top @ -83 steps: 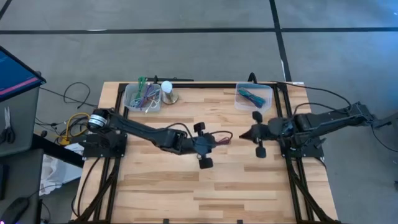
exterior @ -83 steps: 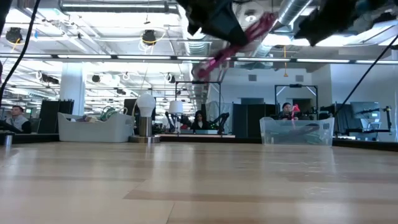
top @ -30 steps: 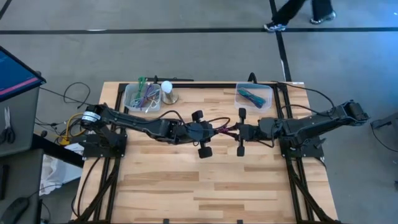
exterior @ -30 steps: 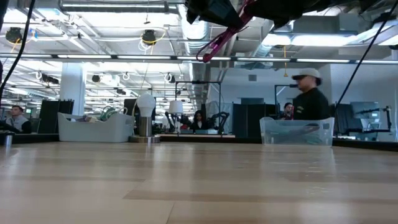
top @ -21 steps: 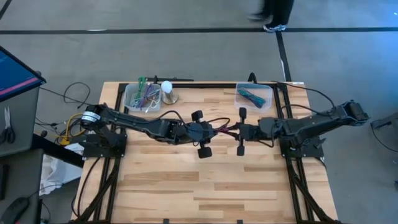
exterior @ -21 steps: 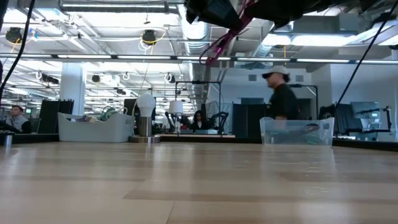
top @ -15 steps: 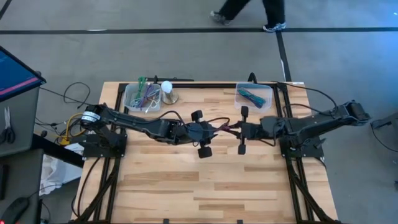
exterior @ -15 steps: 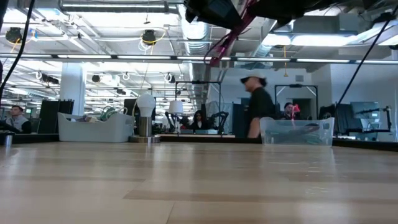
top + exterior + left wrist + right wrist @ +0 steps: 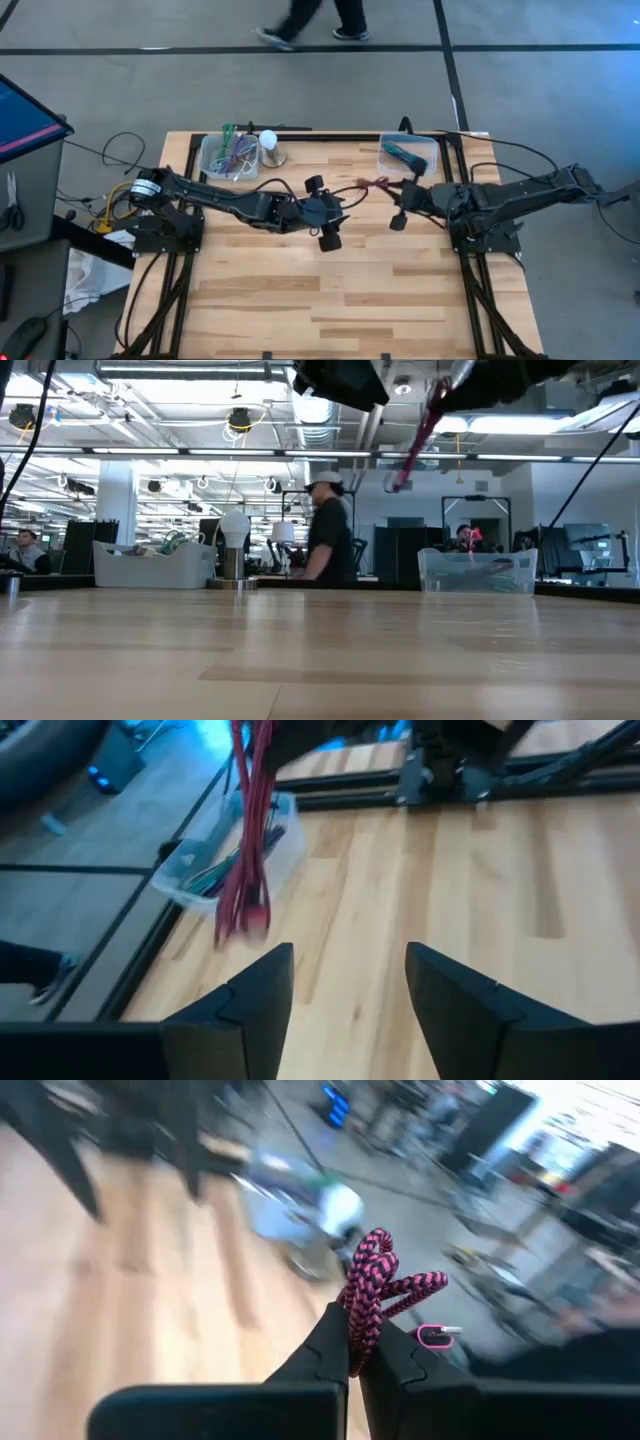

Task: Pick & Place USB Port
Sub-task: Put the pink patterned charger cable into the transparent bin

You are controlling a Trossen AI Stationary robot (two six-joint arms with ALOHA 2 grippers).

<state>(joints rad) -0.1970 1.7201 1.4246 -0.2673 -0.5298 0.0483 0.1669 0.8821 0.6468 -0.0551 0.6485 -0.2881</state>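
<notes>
A wooden table carries two dark arms that reach toward each other across its middle. Behind it, on the grey floor, a person walks past. At the far left of the table sits a grey-white bin of coloured cables, with a white bulb on a stand just beside it; a second, clear bin with blue and green cables sits at the far right. The left gripper is near the table's centre, its fingers spread apart with nothing between them. The right gripper is just in front of the right bin, fingers pressed together on a pink-and-black braided cable, which hangs in the air above the table, clear of the left gripper.
</notes>
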